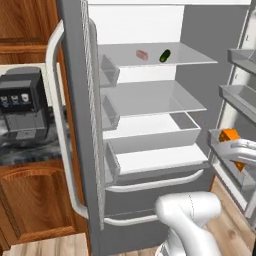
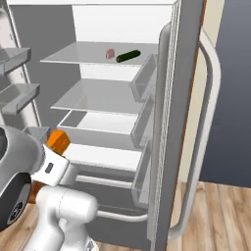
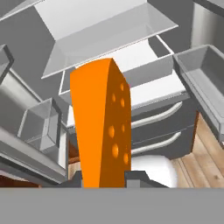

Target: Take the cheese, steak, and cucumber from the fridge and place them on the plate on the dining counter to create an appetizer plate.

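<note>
The claw (image 3: 104, 181) is clamping the cheese (image 3: 101, 127), an orange wedge with round holes on one face, which is standing up between the two dark fingertips (image 3: 139, 178) and reaching well beyond them in the hand view. From the left base view the cheese (image 1: 230, 136) is sitting beside the lower bins of the open right-hand door of the fridge (image 1: 150, 95), with the white arm reaching across to it; from the right base view the cheese (image 2: 59, 141) is showing just above the arm's wrist, in front of the lower shelves. Far above the claw and deeper inside the fridge, the steak (image 1: 142, 55) and the cucumber (image 1: 165, 55) are lying near each other on the top shelf (image 1: 160, 52), apart and not touching, the steak a pinkish slab and the cucumber a dark green oblong. Beyond the held cheese, the white drawers (image 3: 131, 57) and the curved bar handles (image 3: 157, 116) of the lower compartments are showing. Off to the far side of the left-hand door, a dark coffee machine (image 1: 22, 102) is sitting on a marbled worktop (image 1: 27, 150) over wooden cabinets.
</note>
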